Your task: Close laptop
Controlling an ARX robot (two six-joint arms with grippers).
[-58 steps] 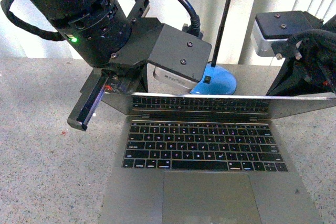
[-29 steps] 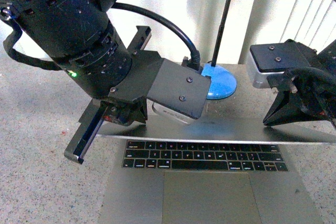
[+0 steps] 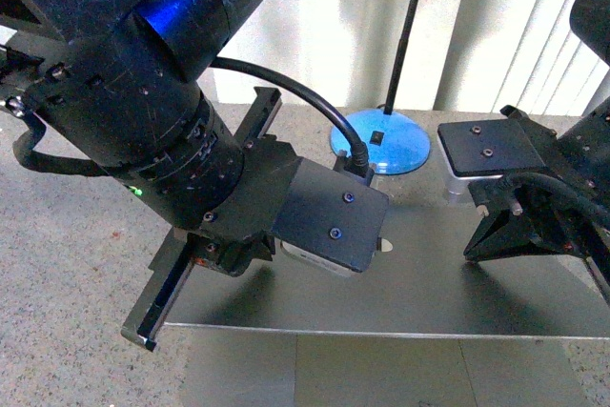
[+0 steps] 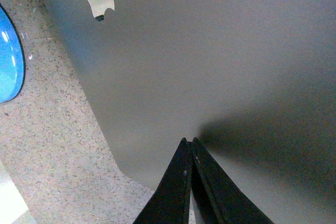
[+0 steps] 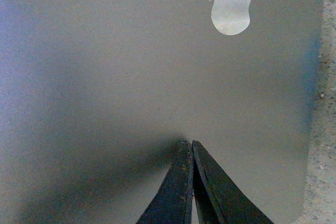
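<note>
Speckled table (image 3: 67, 274); laptop (image 3: 410, 293) lid plain grey, shiny logo, nearly shut.

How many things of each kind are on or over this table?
laptop: 1, lid nearly down
lamp: 1, with a blue base
robot grippers: 2, the left gripper and the right gripper, both shut over the lid
Total: 4
</note>
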